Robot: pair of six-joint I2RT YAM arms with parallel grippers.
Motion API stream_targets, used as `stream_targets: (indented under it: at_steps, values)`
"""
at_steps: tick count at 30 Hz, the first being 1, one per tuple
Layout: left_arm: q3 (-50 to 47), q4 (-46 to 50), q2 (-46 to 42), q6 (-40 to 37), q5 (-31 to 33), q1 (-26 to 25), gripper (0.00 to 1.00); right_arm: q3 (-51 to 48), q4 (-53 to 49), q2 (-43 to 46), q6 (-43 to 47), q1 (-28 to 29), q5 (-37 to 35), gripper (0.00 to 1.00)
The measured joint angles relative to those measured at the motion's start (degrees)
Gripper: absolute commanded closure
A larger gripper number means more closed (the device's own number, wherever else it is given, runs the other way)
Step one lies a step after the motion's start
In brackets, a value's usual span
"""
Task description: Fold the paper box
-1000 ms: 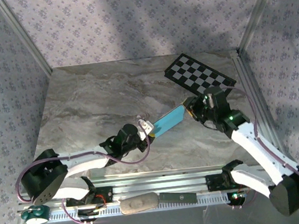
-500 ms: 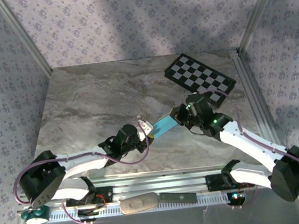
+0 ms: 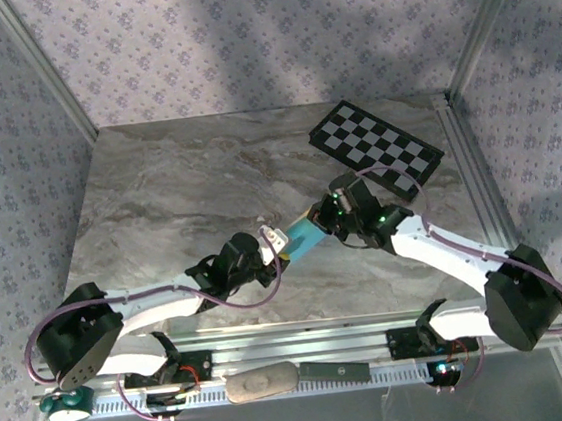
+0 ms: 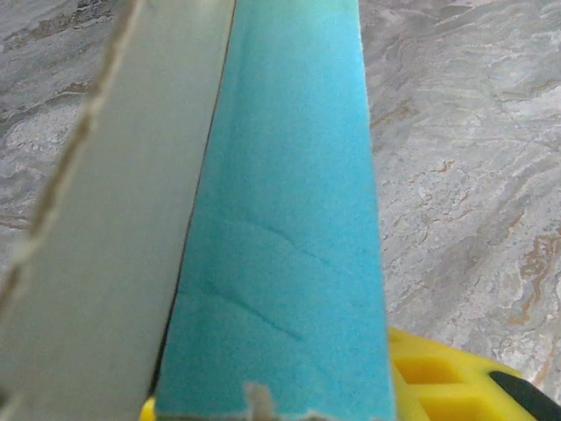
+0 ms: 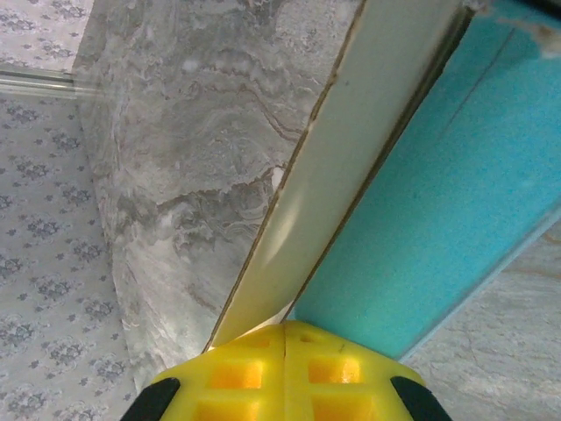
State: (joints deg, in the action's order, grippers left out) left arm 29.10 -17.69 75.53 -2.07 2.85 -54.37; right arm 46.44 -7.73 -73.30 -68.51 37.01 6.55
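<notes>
The table [image 3: 177, 181] is a grey, marble-veined slab. 1 black-and-white checkerboard [image 3: 377, 145] lies flat on it at about 1 o'clock, near its far corner.

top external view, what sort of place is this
Probably a lab robot test cell: left arm and right arm on a rail, marble-look table walled by patterned panels, checkerboard at the back.

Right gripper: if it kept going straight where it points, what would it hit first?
The paper box, almost certainly: its end lies right at the yellow tips of the right gripper.
</notes>
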Motion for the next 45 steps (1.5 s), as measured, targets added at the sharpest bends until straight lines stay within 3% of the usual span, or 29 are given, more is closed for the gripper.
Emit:
stream_targets:
  at_steps: [6,15,22,27,32,35,41,45]
  values:
    - [0.2,0.2,0.0,-0.4,0.4,0.0,0.59,1.9,-2.8,-1.1,0.0,0.2,-0.8,0.98]
    - [0.3,0.2,0.0,-0.5,0.6,-0.2,0.67,2.1,-5.3,0.4,0.5,1.8,-3.5,0.98]
    - [0.3,0.5,-0.1,-0.5,0.9,-0.4,0.68,3.4,-11.5,4.9,4.1,2.2,-7.0,0.87]
    - [0.3,3.2,-2.1,-1.2,0.6,-0.4,0.68,7.4,-17.3,8.6,8.8,-1.9,-8.3,0.77]
    - [0.3,7.9,-6.1,-2.4,-1.2,-0.3,0.68,12.7,-21.7,8.6,23.2,-10.2,-7.9,0.74]
    - [0.3,10.3,-7.9,-2.9,-2.5,0.1,0.68,15.0,-23.7,7.2,34.4,-13.8,-6.6,0.78]
    - [0.3,12.1,-8.2,-3.1,-4.9,1.1,0.69,14.6,-25.2,4.7,54.8,-15.2,-0.2,0.72]
    - [0.9,12.1,-7.2,-3.4,-5.2,1.2,0.69,14.8,-25.7,1.4,61.9,-16.7,3.0,0.71]
